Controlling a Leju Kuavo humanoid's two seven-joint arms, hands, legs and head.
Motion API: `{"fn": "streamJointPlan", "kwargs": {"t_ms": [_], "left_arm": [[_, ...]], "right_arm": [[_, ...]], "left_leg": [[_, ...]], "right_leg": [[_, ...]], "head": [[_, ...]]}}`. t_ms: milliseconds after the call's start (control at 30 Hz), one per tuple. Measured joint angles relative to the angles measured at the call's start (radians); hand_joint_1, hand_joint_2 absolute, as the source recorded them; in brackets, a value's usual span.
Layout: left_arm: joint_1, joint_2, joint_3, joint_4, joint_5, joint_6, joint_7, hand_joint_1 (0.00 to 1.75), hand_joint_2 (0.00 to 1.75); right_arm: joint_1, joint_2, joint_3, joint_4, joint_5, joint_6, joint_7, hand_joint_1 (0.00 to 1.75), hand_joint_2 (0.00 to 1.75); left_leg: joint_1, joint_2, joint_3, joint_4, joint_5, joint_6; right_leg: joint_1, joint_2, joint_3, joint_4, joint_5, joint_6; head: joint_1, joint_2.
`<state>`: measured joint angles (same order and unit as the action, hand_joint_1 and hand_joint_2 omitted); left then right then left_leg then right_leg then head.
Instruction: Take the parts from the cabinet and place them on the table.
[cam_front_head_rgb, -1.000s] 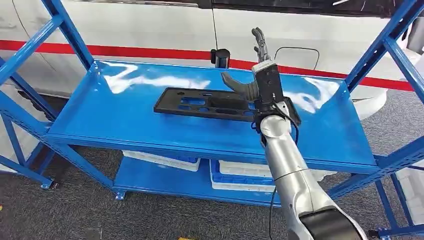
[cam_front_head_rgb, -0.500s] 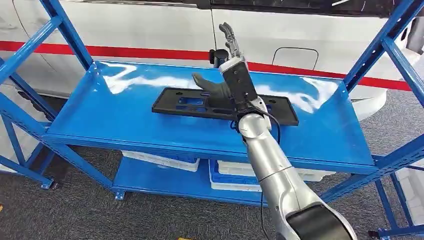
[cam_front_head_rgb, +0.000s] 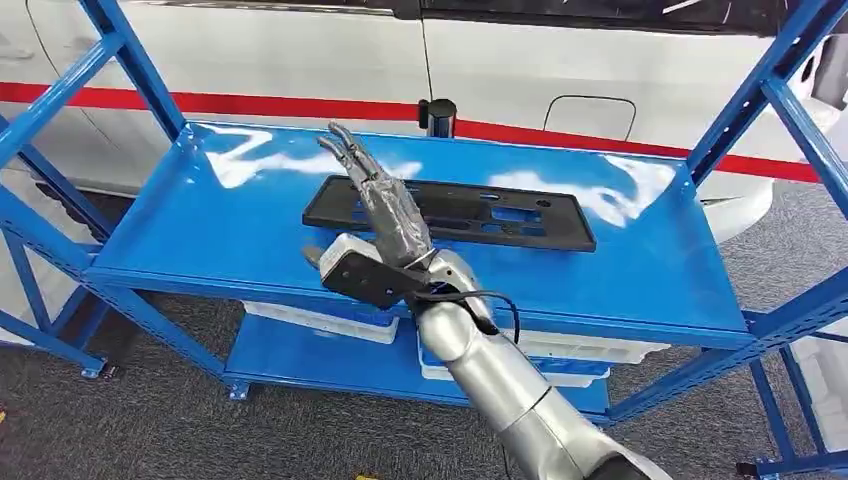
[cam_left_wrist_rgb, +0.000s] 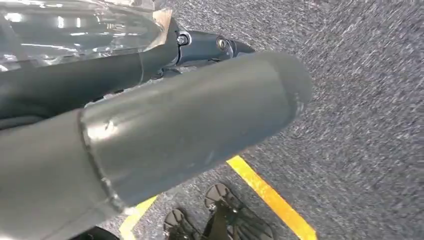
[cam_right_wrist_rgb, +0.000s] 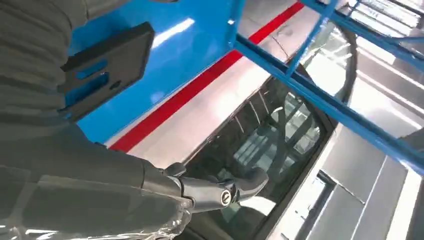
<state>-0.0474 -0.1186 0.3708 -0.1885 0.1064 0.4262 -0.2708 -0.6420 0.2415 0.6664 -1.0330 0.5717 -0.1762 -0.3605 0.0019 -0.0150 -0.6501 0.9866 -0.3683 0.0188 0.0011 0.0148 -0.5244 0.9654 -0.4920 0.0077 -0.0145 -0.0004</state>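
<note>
Right hand (cam_front_head_rgb: 388, 212) fingers (cam_front_head_rgb: 350, 155) spread, holding nothing, above the left end of the part (cam_front_head_rgb: 470, 213) on the shelf (cam_front_head_rgb: 200, 230).

White vehicle w/ red stripe (cam_front_head_rgb: 250, 103) behind; white trays (cam_front_head_rgb: 330, 322) on lower shelf; grey carpet (cam_front_head_rgb: 200, 430).

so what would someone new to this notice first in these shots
Probably the silver right arm reaching up from below, its right hand raised with fingers spread above the left end of the long black part, not gripping it. That flat slotted part lies alone across the glossy blue shelf of the cabinet. Behind the rack stands a white vehicle with a red stripe.
</note>
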Motion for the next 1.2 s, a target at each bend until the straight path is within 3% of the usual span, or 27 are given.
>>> {"fn": "streamJointPlan", "kwargs": {"t_ms": [300,467,567,867,1200], "left_arm": [[0.000,0.004,0.022,0.000,0.006,-0.014,-0.034,0.00,0.00],[-0.002,0.011,0.022,0.000,-0.016,-0.046,-0.061,0.00,0.00],[-0.004,0.012,0.020,0.000,-0.034,-0.065,-0.064,0.00,0.00],[-0.010,0.020,0.005,0.000,-0.064,-0.101,-0.083,0.00,0.00],[-0.019,0.020,0.000,0.000,-0.065,-0.103,-0.093,0.00,0.00]], "right_arm": [[0.064,-0.066,0.059,-0.037,0.123,-0.075,0.031,0.00,1.75],[0.050,-0.079,0.071,0.058,0.358,-0.252,0.126,0.00,1.75],[-0.005,-0.079,0.046,0.180,0.409,-0.307,0.167,0.00,1.75],[-0.160,-0.074,-0.049,0.459,0.438,-0.264,0.286,0.00,1.75],[-0.209,-0.050,-0.087,0.566,0.453,-0.252,0.329,0.00,1.75]], "left_leg": [[0.000,0.000,0.000,0.000,-0.001,-0.001],[0.000,0.000,0.001,0.000,-0.001,-0.001],[0.000,0.000,0.001,0.000,0.000,-0.001],[0.000,0.000,0.001,0.000,0.001,0.001],[0.001,0.000,0.002,0.000,0.001,0.001]], "right_leg": [[0.000,0.000,0.000,0.000,0.000,0.000],[0.000,0.000,0.001,0.000,0.000,0.000],[0.000,0.000,0.001,0.000,0.000,0.000],[0.000,0.000,0.011,0.000,0.001,0.001],[0.001,0.000,0.010,0.000,0.001,0.001]], "head": [[0.000,0.000],[0.000,0.000],[0.000,0.000],[0.000,0.000],[0.000,0.000]]}}
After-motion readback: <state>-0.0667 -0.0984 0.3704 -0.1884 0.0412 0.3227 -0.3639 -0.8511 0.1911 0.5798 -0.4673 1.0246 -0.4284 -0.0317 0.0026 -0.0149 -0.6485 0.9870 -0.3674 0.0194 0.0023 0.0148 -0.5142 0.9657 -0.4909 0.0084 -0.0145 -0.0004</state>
